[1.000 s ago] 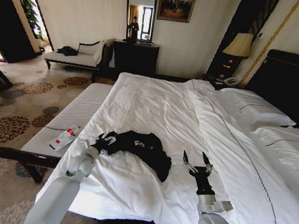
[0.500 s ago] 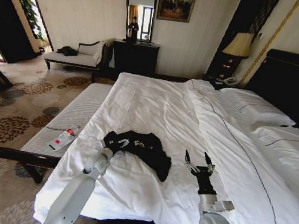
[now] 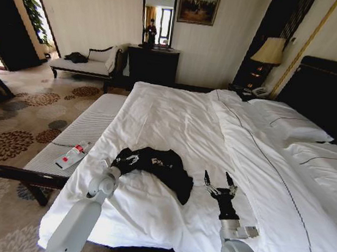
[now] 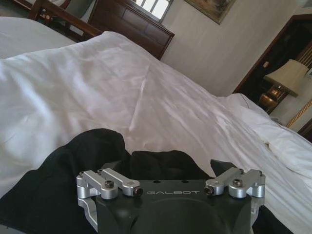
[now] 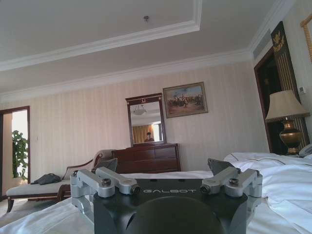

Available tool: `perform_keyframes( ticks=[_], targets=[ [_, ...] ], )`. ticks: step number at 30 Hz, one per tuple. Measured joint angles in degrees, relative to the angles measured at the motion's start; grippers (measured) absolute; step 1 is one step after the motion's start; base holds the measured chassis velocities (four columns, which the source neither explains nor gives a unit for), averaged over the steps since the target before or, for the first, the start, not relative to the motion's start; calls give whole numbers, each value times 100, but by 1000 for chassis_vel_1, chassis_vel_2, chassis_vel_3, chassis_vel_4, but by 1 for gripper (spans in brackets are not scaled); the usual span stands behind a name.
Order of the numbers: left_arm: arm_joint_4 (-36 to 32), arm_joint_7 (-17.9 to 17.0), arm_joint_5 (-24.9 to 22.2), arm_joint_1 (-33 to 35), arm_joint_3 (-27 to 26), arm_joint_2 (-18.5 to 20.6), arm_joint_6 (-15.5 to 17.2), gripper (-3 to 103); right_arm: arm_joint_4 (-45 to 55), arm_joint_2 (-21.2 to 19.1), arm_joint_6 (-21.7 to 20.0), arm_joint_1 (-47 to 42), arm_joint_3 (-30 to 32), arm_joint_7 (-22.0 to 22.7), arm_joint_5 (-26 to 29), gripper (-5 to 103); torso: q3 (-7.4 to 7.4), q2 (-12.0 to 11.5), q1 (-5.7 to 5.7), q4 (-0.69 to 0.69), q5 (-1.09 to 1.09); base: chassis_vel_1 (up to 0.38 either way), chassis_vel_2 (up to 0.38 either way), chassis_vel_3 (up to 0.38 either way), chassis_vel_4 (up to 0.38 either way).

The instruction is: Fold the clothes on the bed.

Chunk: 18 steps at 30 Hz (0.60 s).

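My left pincer (image 3: 125,157) is open at the near-left edge of the black T-shirt (image 3: 162,166), crumpled on the bed (image 3: 175,121). My right pincer (image 3: 218,184) stands spread apart, just right of it.

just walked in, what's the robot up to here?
It's working on a crumpled black T-shirt lying on the white bed. The left hand is at the shirt's left edge, fingers in the fabric. The right hand hovers open above the duvet to the shirt's right. The shirt is not yet folded.
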Motion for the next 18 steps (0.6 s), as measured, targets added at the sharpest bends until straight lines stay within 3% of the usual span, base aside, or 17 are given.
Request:
perform_keyframes(
  ticks=[11, 15, 17, 18],
  targets=[
    [161, -96, 2, -72, 102, -104, -2, 102, -44, 6, 24, 14, -26, -5, -12, 100, 0, 0, 0, 1, 0, 0, 0, 0, 0],
    [275, -128, 1, -186, 136, -183, -2, 88, -50, 13, 26, 24, -36, -7, -18, 100, 0, 0, 0, 0, 0, 0, 0, 0, 0],
    [303, -144, 0, -222, 137, -195, -2, 88, -52, 13, 27, 24, -36, -8, -18, 100, 0, 0, 0, 0, 0, 0, 0, 0, 0],
    [322, -163, -9, -250, 138, -201, 1, 83, -52, 12, 27, 24, -37, -8, -18, 100, 0, 0, 0, 0, 0, 0, 0, 0, 0]
  ],
)
